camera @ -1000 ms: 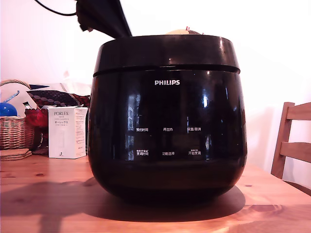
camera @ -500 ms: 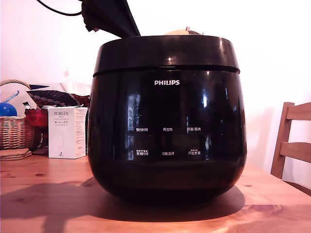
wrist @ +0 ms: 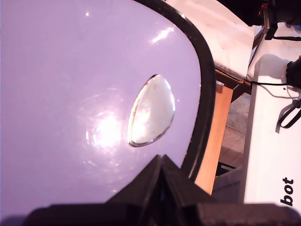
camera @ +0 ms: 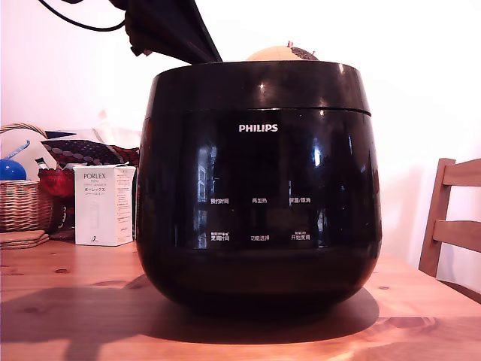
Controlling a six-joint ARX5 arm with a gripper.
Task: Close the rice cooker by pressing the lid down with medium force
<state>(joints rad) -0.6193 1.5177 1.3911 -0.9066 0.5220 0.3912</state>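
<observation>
The rice cooker (camera: 259, 203) is sitting on the wooden surface (camera: 68, 301), filling the middle of the exterior view, PHILIPS lettering facing the camera. The lid (camera: 259, 86) is lying down on the body, its seam showing only as a thin line. The gripper (wrist: 162, 181) is hovering over the lid's glossy top, jaws pressed together into a point, holding nothing, just beside the clear oval window (wrist: 151, 110); whether the tips are touching the lid cannot be told.
</observation>
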